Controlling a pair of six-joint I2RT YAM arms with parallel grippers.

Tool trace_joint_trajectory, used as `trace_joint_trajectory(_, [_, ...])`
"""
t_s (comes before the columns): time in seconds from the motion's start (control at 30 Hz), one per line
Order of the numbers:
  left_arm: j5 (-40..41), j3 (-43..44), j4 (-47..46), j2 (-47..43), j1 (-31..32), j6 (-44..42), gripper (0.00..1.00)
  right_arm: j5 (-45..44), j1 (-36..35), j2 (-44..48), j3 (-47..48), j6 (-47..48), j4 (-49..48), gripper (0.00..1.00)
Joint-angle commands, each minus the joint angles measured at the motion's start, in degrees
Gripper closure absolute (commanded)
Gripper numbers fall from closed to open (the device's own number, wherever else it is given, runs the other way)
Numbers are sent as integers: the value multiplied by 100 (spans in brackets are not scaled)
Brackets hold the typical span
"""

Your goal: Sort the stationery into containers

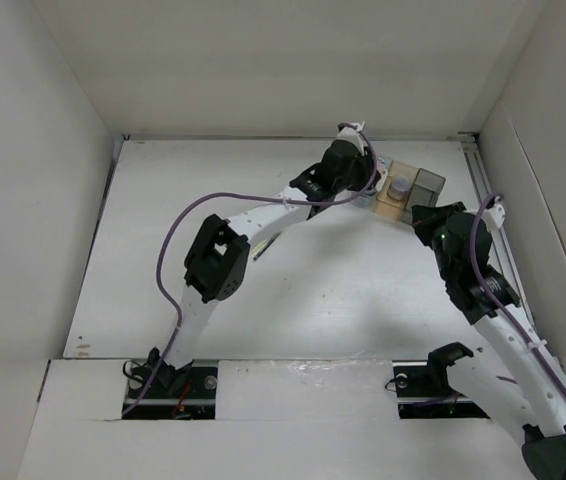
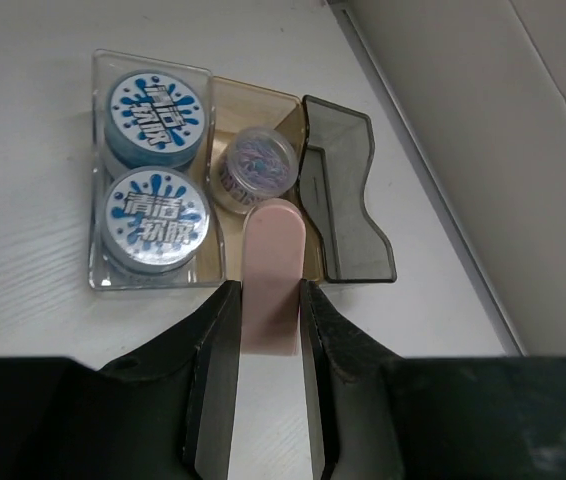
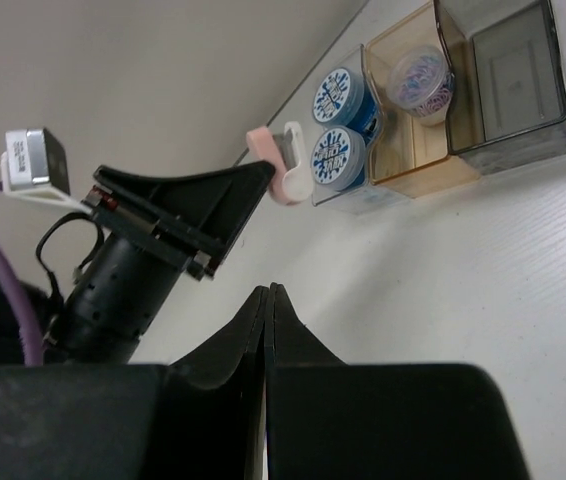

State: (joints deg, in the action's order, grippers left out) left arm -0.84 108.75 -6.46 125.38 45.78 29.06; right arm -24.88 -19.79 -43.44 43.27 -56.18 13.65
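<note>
Snugly around pink block, left tool

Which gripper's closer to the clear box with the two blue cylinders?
Left. The left gripper, shut on the pink block, hovers right beside the clear box; the right gripper, shut and empty, sits farther back from it.

Table: white, matt, faint wood grain.
Enclosure walls: plain white panels at left, back and right.
Rail: pale strip along the table's right edge, beside the right wall.
Front ledge: white, slightly glossy.
</note>
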Motion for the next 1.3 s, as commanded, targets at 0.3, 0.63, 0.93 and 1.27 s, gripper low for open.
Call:
trace_joint_trajectory(0.3, [-795, 2106, -1120, 1576, 89, -172, 84, 730, 274, 231, -46, -7, -231, 100])
trace_joint_trajectory(0.63, [-847, 2484, -1428, 2148, 89, -278, 81, 1011, 327, 407, -152, -7, -345, 97])
trace_joint_trajectory(0.93, [-847, 2248, -1481, 2148, 89, -331, 78, 1065, 327, 459, -152, 46, -398, 96])
trace_joint_trajectory(1.27, [-795, 1958, -1481, 1990, 89, -568, 62, 1065, 380, 565, -205, 99, -451, 95])
